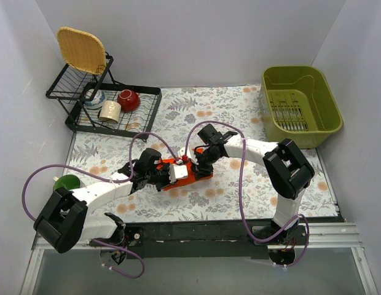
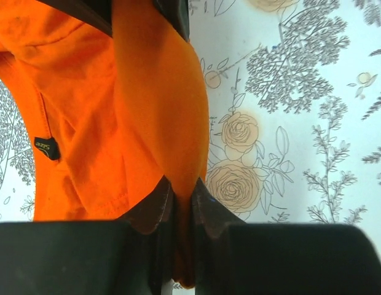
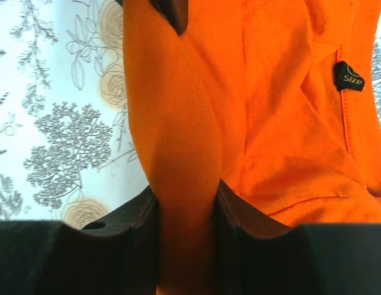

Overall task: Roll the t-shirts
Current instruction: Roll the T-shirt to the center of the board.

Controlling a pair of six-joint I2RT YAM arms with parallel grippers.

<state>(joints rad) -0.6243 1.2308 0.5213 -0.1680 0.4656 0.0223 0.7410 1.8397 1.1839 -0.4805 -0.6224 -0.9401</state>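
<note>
The orange-red t-shirt [image 1: 185, 174] lies folded into a short strip on the floral cloth at the table's middle, between my two grippers. My left gripper [image 1: 168, 173] is shut on a fold of it at its left end; in the left wrist view the cloth [image 2: 157, 104] runs up from the pinched jaws [image 2: 182, 192]. My right gripper [image 1: 199, 163] is shut on a thick fold at its right end; the right wrist view shows that fold [image 3: 178, 141] between the fingers [image 3: 185, 198] and a black size tag [image 3: 349, 77].
A black wire rack [image 1: 110, 110] at the back left holds a red-brown bowl [image 1: 128, 99], a cream mug [image 1: 109, 110] and a woven plate [image 1: 81, 50]. A green basin [image 1: 300, 104] stands at the back right. A green object [image 1: 67, 182] lies at the left edge.
</note>
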